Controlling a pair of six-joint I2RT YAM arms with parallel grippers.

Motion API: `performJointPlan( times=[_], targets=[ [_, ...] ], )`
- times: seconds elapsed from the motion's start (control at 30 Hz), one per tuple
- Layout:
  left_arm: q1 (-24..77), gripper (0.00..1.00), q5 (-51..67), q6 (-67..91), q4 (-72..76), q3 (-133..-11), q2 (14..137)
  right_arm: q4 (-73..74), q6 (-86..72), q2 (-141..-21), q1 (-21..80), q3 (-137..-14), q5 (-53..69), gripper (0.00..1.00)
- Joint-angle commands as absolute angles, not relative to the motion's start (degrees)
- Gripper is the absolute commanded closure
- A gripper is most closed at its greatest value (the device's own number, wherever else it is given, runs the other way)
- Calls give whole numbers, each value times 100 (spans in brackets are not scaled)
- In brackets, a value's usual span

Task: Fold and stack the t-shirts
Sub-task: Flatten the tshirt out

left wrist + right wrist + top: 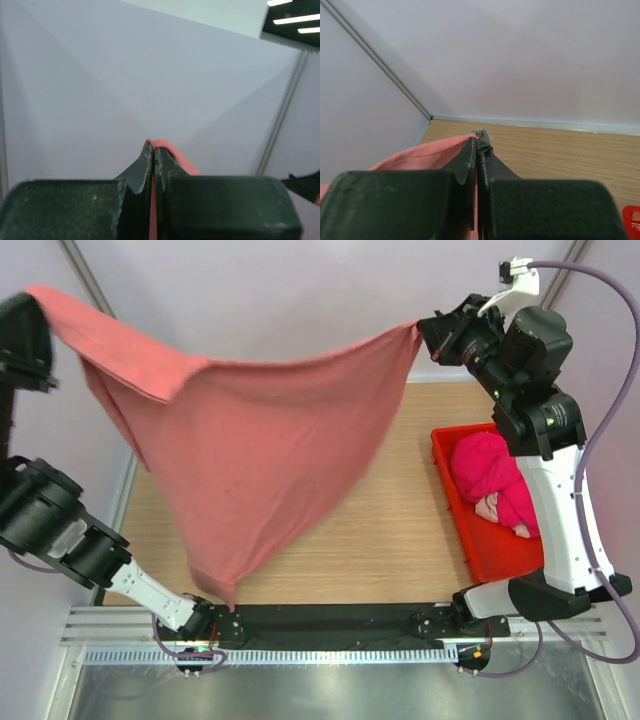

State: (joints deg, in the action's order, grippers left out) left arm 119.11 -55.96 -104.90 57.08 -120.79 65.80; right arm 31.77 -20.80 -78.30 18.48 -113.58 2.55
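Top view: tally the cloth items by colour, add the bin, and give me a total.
salmon-pink t-shirt: 1
magenta t-shirt: 1
pale pink cloth: 1 (mostly hidden under the magenta one)
red bin: 1
Total: 4

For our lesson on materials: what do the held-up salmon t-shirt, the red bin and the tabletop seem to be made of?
Salmon t-shirt: soft, matte cloth, likely a knit; it sags and folds where it hangs.
Red bin: probably rigid plastic, smooth with a slight sheen and straight moulded walls.
Tabletop: light wood or wood-look laminate with fine grain lines; which of the two cannot be told.
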Motion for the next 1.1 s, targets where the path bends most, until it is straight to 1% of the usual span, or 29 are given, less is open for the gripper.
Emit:
performJointPlan(
  times=[0.0,0.13,0.27,0.3,0.33,0.37,0.47,0.6,0.73,0.77,0.93,1.0,1.07],
  targets=[
    [14842,99,-4009,-14585,8375,-12663,6213,2689,-1750,-7936,1837,-11891,27,99],
    [14696,100,-3569,-14783,8525,-12612,6353,2698,-1722,-8182,1828,-12023,61,99],
    [14389,100,-3279,-14906,8850,-12998,6836,2733,-1784,-8411,1828,-12286,176,99],
    [14214,99,-3322,-14793,8859,-13208,6977,2725,-1828,-8498,1828,-12322,193,99],
    [13725,100,-3418,-14653,8851,-13401,7135,2725,-1967,-8543,1828,-12357,246,99],
    [13554,99,-3541,-14582,8859,-13569,7406,2707,-2047,-8569,1837,-12375,298,99],
    [13124,99,-4059,-14397,8868,-14113,7847,2663,-2398,-8640,1846,-12227,474,99],
    [12850,100,-4184,-14265,8868,-14632,8330,2821,-3083,-8578,1898,-11910,685,99],
    [12744,100,-4570,-14063,8868,-15352,8762,3443,-3734,-8429,2021,-11514,1010,99],
    [12744,99,-4710,-13975,8868,-15441,8841,3872,-3788,-8385,2048,-11409,1098,99],
    [12744,99,-5132,-13869,8859,-15802,9499,4911,-3806,-7955,2399,-10908,1133,99],
    [12700,100,-5439,-13817,8868,-16144,9798,5369,-3788,-7709,2452,-10680,1186,99],
    [12403,100,-5808,-13615,8859,-16173,10168,5632,-3779,-7507,2513,-10408,1257,99]
  ],
)
